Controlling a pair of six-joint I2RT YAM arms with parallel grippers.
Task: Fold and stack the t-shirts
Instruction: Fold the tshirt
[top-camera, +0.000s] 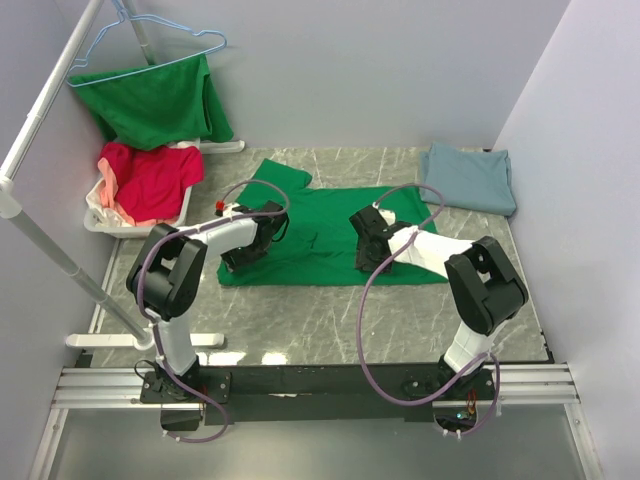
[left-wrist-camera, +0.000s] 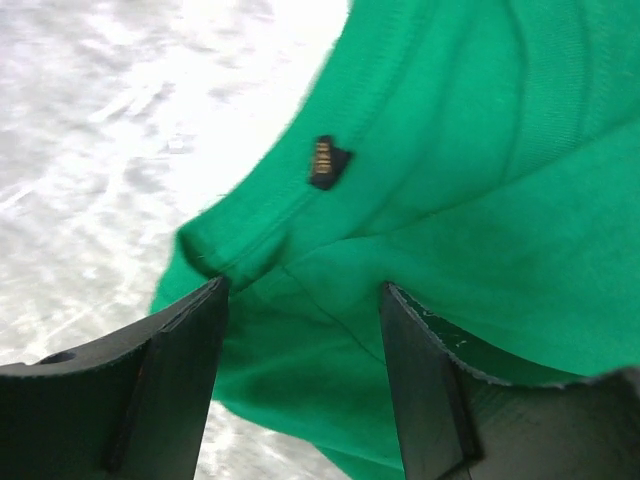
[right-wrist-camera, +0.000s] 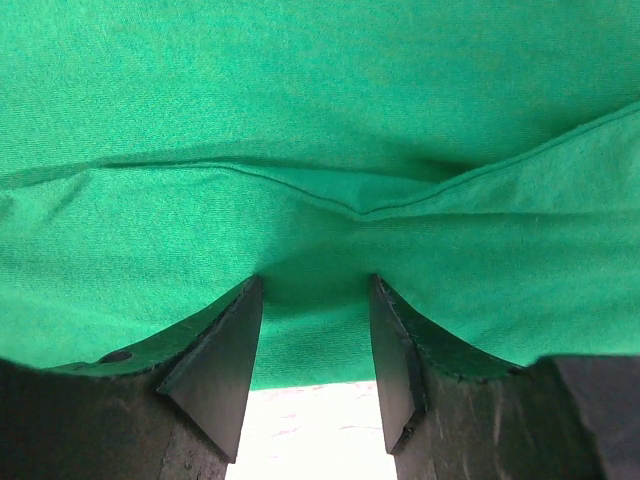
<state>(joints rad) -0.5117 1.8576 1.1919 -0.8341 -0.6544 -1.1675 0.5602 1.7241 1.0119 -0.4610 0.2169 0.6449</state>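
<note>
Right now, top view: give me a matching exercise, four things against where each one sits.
Things:
1 blue-grey t-shirt
2 red t-shirt
3 bright green t-shirt
4 blue hanger

Places:
a in the white basket, left
b spread flat, middle of the table
c on the rack, far left, carrying green cloth
d folded, far right

Pairs: 1-d, 2-a, 3-b, 4-c

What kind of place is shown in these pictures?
Most likely a robot test cell for folding laundry: a marble-patterned table enclosed by plain walls, a green t-shirt spread on it, and a clothes rail with a hanger.
</note>
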